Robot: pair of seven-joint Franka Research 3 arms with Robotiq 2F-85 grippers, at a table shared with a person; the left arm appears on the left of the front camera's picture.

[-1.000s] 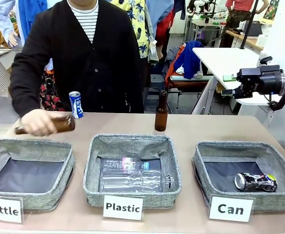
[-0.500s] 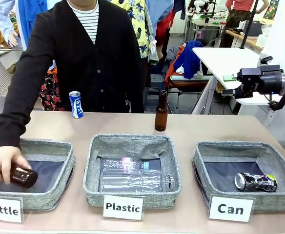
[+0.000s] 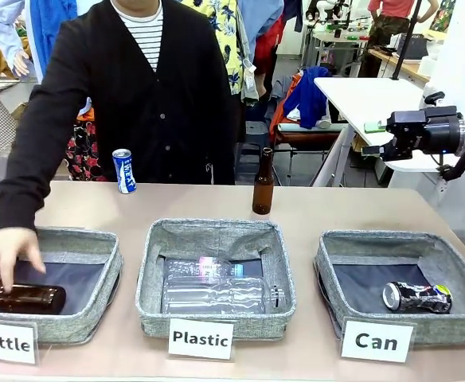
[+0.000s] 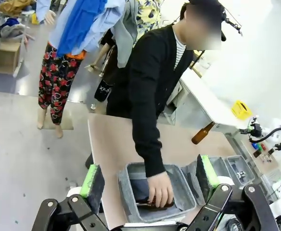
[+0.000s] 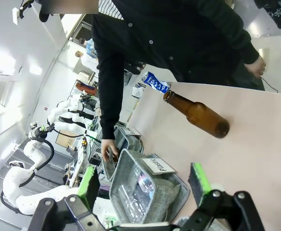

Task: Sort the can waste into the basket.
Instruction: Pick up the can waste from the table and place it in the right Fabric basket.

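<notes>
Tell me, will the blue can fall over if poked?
Probably, yes: the blue can stands upright, tall and narrow, so a high poke could tip it. Once down, its round body would likely roll across the table.

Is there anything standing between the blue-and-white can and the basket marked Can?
Yes. The upright brown bottle and the Plastic basket lie roughly between the blue-and-white can and the Can basket. A lift would likely clear both.

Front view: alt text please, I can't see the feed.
A person's hand rests on a brown bottle lying in the Bottle basket. A dented can lies in the Can basket; a blue can and a second brown bottle stand at the far side of the table.
</notes>
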